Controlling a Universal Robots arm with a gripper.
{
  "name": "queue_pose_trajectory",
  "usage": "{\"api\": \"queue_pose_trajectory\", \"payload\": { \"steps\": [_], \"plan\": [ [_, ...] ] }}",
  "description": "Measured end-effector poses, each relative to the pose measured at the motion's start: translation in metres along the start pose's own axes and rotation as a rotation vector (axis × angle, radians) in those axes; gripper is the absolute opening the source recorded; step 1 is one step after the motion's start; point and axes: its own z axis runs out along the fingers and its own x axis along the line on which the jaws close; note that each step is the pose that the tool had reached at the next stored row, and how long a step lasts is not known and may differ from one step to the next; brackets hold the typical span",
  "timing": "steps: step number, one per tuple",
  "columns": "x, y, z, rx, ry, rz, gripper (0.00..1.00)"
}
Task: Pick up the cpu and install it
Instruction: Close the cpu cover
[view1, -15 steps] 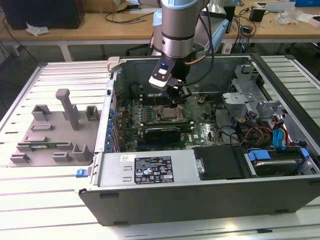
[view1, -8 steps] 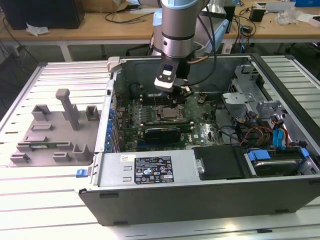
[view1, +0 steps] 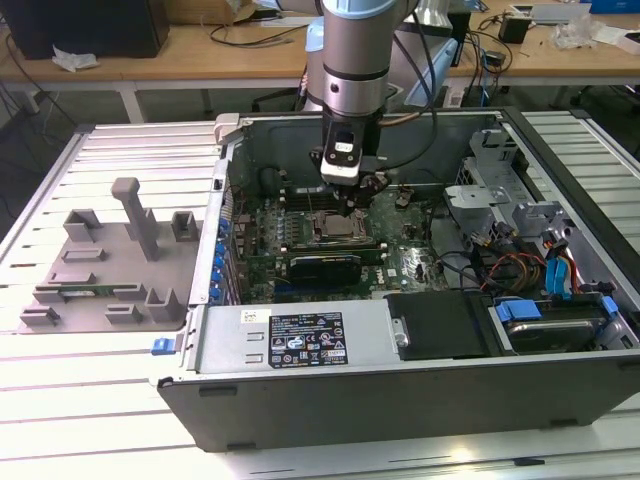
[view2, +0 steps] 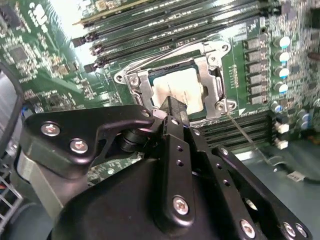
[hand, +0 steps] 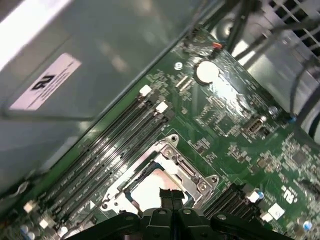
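There's one cpu (view2: 177, 87), one socket frame (view2: 141, 89), one gripper (view2: 172, 106), one computer case (view1: 400, 400), one grey tray (view1: 105, 275), one coin battery (hand: 206, 71).

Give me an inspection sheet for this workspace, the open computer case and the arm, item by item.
Surface: slatted metal table carrying an open computer case.
Job's things: cpu lies flat inside the socket frame on the motherboard.
Clutter: grey fixture tray on the table beside the case, on the exterior view's left.
Gripper: gripper shut, tips together over the cpu's edge; whether they touch it cannot be told.
Cables: coloured wires inside the case on the exterior view's right; black cable hanging beside the arm.
Surroundings: wooden benches behind the table, with loose cables on them.
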Motion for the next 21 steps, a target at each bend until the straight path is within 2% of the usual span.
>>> {"api": "queue_pose_trajectory", "payload": {
  "steps": [8, 12, 21],
  "plan": [
    [0.0000, 0.0000, 0.0000, -0.0006, -0.0006, -0.165, 0.11],
    [0.0000, 0.0000, 0.0000, -0.0011, -0.0011, -0.305, 0.11],
    [0.0000, 0.0000, 0.0000, -0.0018, -0.0018, -0.503, 0.11]
  ]
}}
